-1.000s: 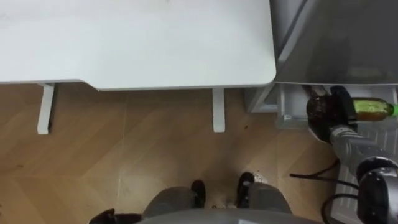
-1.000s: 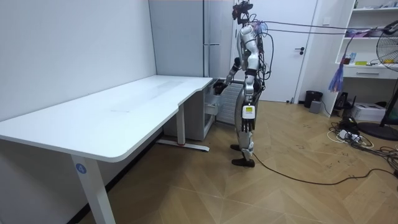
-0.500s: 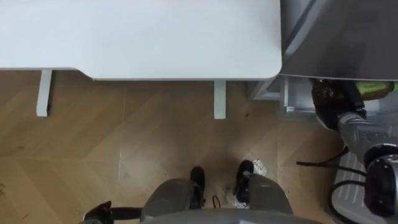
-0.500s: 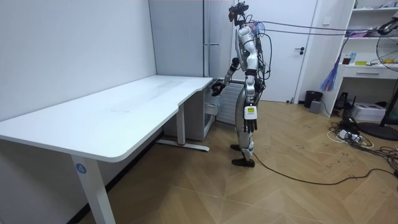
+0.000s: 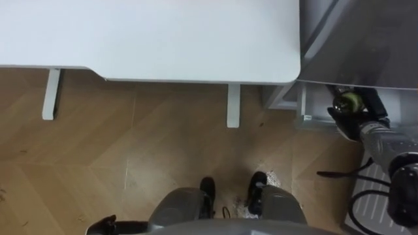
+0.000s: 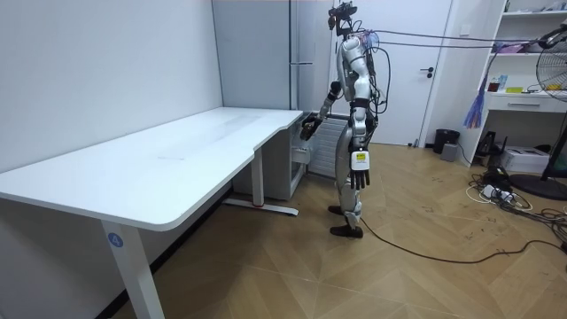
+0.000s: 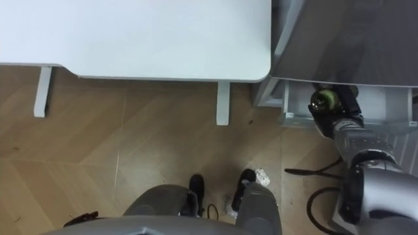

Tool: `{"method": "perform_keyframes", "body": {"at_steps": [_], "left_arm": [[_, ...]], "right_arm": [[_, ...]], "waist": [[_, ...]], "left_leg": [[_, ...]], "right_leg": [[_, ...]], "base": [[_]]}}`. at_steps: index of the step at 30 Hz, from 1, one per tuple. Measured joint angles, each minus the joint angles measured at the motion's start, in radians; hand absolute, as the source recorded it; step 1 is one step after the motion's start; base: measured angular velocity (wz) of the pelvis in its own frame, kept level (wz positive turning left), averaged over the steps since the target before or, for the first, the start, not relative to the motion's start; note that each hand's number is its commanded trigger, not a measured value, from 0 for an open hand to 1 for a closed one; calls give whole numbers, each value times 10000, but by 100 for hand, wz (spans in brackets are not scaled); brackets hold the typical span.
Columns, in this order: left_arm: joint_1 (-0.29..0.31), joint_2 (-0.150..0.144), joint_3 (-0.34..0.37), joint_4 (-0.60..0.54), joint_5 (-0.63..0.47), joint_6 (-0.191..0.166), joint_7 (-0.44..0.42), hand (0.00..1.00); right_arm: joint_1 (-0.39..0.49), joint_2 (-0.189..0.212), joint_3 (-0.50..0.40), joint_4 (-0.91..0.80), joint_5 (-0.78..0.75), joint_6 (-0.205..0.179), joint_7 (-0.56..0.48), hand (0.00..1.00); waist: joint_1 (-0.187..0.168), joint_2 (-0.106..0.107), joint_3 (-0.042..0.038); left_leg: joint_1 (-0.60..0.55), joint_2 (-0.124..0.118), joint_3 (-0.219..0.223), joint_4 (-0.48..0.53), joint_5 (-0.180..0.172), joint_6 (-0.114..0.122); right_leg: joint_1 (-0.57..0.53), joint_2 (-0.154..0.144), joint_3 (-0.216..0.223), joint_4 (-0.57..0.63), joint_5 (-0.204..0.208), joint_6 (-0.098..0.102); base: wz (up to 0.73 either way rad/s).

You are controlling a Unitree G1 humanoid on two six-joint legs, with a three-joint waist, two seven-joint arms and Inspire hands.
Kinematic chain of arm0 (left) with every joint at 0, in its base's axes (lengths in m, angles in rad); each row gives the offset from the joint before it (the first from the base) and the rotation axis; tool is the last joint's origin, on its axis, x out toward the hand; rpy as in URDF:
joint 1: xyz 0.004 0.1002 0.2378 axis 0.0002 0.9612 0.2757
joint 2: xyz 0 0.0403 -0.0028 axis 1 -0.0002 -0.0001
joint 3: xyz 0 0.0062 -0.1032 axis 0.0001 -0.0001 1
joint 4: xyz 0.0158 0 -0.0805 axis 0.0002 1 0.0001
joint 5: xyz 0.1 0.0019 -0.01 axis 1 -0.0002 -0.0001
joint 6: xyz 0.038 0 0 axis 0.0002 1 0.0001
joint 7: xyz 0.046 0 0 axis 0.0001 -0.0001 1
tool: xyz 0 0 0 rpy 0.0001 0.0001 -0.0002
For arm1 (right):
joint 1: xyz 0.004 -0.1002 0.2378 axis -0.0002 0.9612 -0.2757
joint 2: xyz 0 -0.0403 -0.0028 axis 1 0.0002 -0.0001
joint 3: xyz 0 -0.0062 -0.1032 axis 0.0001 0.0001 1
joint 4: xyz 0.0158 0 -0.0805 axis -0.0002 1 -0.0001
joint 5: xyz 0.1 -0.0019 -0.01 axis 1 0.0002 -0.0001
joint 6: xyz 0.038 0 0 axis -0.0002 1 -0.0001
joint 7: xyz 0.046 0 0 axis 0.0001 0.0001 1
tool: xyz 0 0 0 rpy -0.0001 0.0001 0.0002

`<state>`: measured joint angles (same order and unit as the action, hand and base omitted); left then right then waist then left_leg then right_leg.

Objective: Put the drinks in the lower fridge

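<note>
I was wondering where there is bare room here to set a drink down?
The white desk top is bare right across to its edge beside the grey fridge. It is tight at the lower fridge compartment, where the right robot hand is open at the green bottle.

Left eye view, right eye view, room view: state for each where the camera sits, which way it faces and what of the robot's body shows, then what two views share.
Left eye view: on the head, facing down at the table corner and floor; legs, feet, right hand show.
Right eye view: beside it, same downward look; right hand open at the bottle.
Room view: across the room, facing the standing robot's side; left hand hangs open.
Shared: both eyes show the fridge.
</note>
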<state>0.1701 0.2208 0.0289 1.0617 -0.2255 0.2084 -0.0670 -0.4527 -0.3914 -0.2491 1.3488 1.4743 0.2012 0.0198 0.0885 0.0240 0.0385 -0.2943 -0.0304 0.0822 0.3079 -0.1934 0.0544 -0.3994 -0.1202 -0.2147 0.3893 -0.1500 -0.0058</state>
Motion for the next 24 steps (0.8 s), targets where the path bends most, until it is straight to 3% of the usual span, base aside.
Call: {"method": "perform_keyframes", "body": {"at_steps": [5, 14, 19, 24], "left_arm": [[-39, 1, 9, 6, -181, 4, -58, 0], [-17, 5, 86, 25, -453, 3, -33, 0], [232, 34, 100, 172, -457, 26, -16, 0], [204, 208, 62, 180, -487, -65, -25, 0]], "right_arm": [[0, -250, 116, 203, -23, 192, 2, 0], [190, -265, 114, 410, -324, 196, 317, 0], [572, -269, 108, 413, -490, 195, 862, 0], [826, -260, 350, 412, -534, 193, 1335, 0]], "waist": [[-29, 6, -10], [-170, 20, -38], [-343, -82, -251], [-381, -266, -358]], "left_leg": [[9, 5, -37, 2, 0, -1], [294, 16, -55, -64, -1, -1], [1066, 83, -41, -359, -2, -2], [1518, 176, -34, -525, -7, -8]], "right_leg": [[110, -3, -126, -84, -2, 6], [525, 93, -216, -276, 14, 49], [1379, 267, -139, -755, 91, 131], [1908, 426, -99, -1175, 238, 119]], "base": [[5], [4], [-1], [-4]]}}
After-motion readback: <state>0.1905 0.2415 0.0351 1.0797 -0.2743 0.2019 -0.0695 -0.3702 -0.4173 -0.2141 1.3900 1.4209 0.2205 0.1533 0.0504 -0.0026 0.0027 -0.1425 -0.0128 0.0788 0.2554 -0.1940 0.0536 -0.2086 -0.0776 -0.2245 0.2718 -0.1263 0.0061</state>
